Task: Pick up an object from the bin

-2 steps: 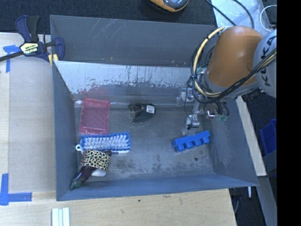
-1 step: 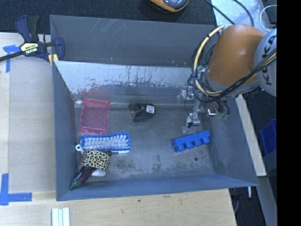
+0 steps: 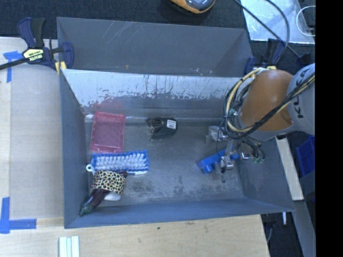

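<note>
My gripper [image 3: 225,165] hangs low at the right side of the bin, under the arm's orange cover. A small blue plastic piece [image 3: 207,164] lies on the bin floor right against the gripper's left side; whether it is held is hidden. A small black object with a white label [image 3: 162,127] lies further left, near the back wall, apart from the gripper.
At the left of the bin lie a pink rectangular box [image 3: 108,131], a blue-and-white brush [image 3: 121,162] in front of it, and a leopard-print item [image 3: 107,183] near the front left corner. The bin's right wall is close beside the gripper.
</note>
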